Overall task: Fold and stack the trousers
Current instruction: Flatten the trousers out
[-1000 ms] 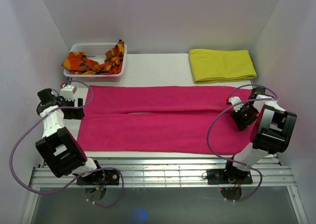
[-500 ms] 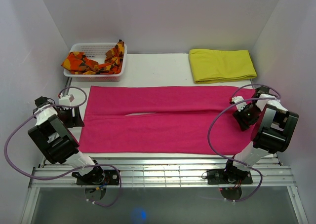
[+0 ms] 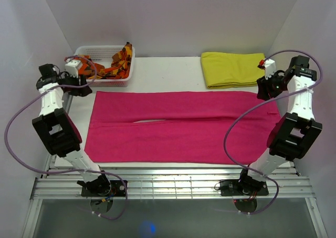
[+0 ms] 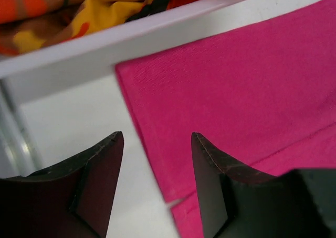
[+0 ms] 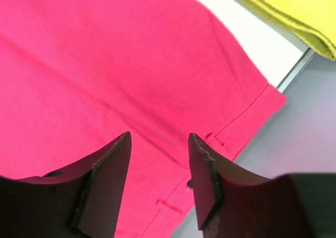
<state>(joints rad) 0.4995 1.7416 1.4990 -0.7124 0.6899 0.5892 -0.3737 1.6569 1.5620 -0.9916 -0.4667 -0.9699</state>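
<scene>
The magenta-pink trousers (image 3: 178,125) lie spread flat across the table, legs pointing left and waistband at the right. My left gripper (image 3: 86,88) is open above the far left hem corner, beside the basket. In the left wrist view the gripper (image 4: 156,138) straddles the trousers' left edge (image 4: 220,86), holding nothing. My right gripper (image 3: 261,93) is open above the far right waistband corner. In the right wrist view the gripper (image 5: 158,137) hovers over the waistband (image 5: 231,128) and its belt loops, empty.
A white basket (image 3: 84,51) with orange-and-red patterned cloth (image 3: 94,68) stands at the back left; its rim (image 4: 131,39) is close to the left gripper. A folded yellow cloth (image 3: 236,68) lies at the back right, also in the right wrist view (image 5: 294,12). White walls enclose three sides.
Both grippers moved from the trousers' side edges at mid-height toward the far corners. The trousers' left edge shifted slightly right and lies flatter.
</scene>
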